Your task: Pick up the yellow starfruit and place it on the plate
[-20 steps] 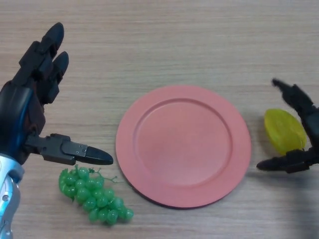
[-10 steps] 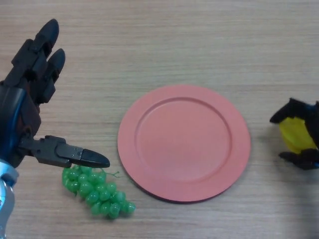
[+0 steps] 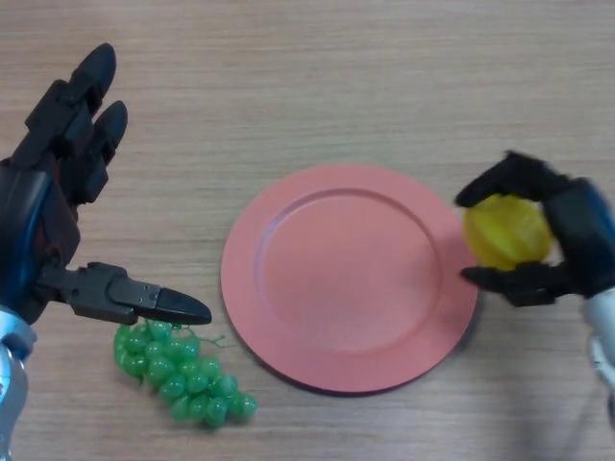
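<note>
The yellow starfruit point(image 3: 507, 231) is held in my right hand point(image 3: 567, 240), fingers curled over its top and thumb under it, at the right rim of the plate. The round pink plate point(image 3: 351, 276) lies in the middle of the wooden table with nothing on it. My left hand point(image 3: 58, 202) is open at the left side, fingers straight and thumb pointing right, well away from the plate.
A bunch of green grapes point(image 3: 181, 373) lies at the lower left, just below my left thumb and left of the plate. The wooden table point(image 3: 317, 77) stretches bare beyond the plate.
My right hand has closed on the starfruit and carried it left to the plate's right rim. The left hand has stayed in place.
</note>
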Controlling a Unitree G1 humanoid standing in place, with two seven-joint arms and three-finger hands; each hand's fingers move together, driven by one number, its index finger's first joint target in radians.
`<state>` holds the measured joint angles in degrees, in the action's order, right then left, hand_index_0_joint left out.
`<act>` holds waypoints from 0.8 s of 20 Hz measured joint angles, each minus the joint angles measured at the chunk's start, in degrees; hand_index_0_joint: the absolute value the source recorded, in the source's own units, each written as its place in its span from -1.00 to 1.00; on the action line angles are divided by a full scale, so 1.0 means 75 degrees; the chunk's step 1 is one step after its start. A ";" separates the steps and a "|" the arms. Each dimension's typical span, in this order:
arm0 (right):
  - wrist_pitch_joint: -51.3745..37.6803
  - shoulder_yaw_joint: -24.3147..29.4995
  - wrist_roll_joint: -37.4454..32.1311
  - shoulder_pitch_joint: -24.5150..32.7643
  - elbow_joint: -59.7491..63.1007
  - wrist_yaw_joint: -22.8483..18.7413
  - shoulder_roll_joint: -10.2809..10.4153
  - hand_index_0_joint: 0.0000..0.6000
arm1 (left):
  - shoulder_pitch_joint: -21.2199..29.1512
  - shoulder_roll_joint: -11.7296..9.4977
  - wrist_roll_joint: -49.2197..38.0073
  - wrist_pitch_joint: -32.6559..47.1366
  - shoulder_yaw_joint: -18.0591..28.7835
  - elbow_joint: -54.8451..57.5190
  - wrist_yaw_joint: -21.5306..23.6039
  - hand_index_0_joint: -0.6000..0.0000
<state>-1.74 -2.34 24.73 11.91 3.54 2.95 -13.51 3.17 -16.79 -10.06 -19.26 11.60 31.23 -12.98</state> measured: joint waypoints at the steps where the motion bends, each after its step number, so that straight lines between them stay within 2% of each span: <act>1: 0.0205 -0.0253 -0.0016 0.0011 -0.0026 0.0008 0.0191 1.00 | 0.0009 0.0000 0.0000 0.0000 -0.0005 0.0000 0.0000 1.00; 3: 0.0665 -0.0717 -0.0733 0.0031 -0.0162 -0.0004 0.0379 1.00 | 0.0009 0.0001 -0.0001 0.0000 -0.0005 0.0000 0.0000 1.00; 5: 0.1019 -0.1179 -0.1225 0.0192 -0.0149 -0.0164 0.0384 1.00 | 0.0007 0.0001 -0.0010 0.0000 -0.0001 0.0000 0.0000 1.00; 6: 0.1040 -0.1347 -0.1233 0.0225 -0.0143 -0.0418 0.0385 1.00 | 0.0003 0.0000 -0.0019 -0.0001 0.0001 0.0000 0.0000 1.00; 8: 0.1186 -0.1692 -0.1945 0.0232 -0.0185 -0.0993 0.0387 1.00 | -0.0083 0.0000 -0.0286 0.0000 0.0043 0.0000 0.0000 1.00; 9: 0.1360 -0.1891 -0.2101 0.0232 -0.0208 -0.1126 0.0386 0.83 | -0.0098 0.0001 -0.0298 0.0000 0.0085 0.0000 0.0000 1.00; 10: 0.1454 -0.1985 -0.2099 0.0230 -0.0211 -0.1160 0.0386 0.50 | -0.0098 0.0001 -0.0297 0.0001 0.0113 0.0000 0.0000 1.00; 11: 0.1508 -0.2025 -0.2099 0.0228 -0.0220 -0.1160 0.0386 0.00 | -0.0102 0.0001 -0.0295 0.0001 0.0115 0.0000 0.0000 1.00; 12: 0.1519 -0.2025 -0.2099 0.0229 -0.0253 -0.1161 0.0385 -0.33 | -0.0109 0.0001 -0.0296 0.0001 0.0116 0.0000 0.0000 1.00; 13: 0.1535 -0.2025 -0.2101 0.0228 -0.0334 -0.1183 0.0385 -0.81 | -0.0119 0.0001 -0.0297 0.0001 0.0116 0.0000 0.0000 1.00; 14: 0.1657 -0.2026 -0.2176 0.0226 -0.0504 -0.1187 0.0380 -1.00 | -0.0134 0.0001 -0.0300 0.0004 0.0119 0.0000 0.0000 1.00; 15: 0.1697 -0.2027 -0.2708 0.0228 -0.0737 -0.1306 0.0376 -1.00 | -0.0172 0.0005 -0.0307 0.0005 0.0121 0.0000 0.0000 1.00; 16: 0.1693 -0.2038 -0.2778 0.0233 -0.0865 -0.1330 0.0376 -1.00 | -0.0190 0.0005 -0.0307 0.0006 0.0125 0.0000 0.0001 1.00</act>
<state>10.96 -17.63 3.90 13.65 -2.95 -7.03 -10.69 1.74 -16.75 -12.37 -19.21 12.54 31.23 -12.98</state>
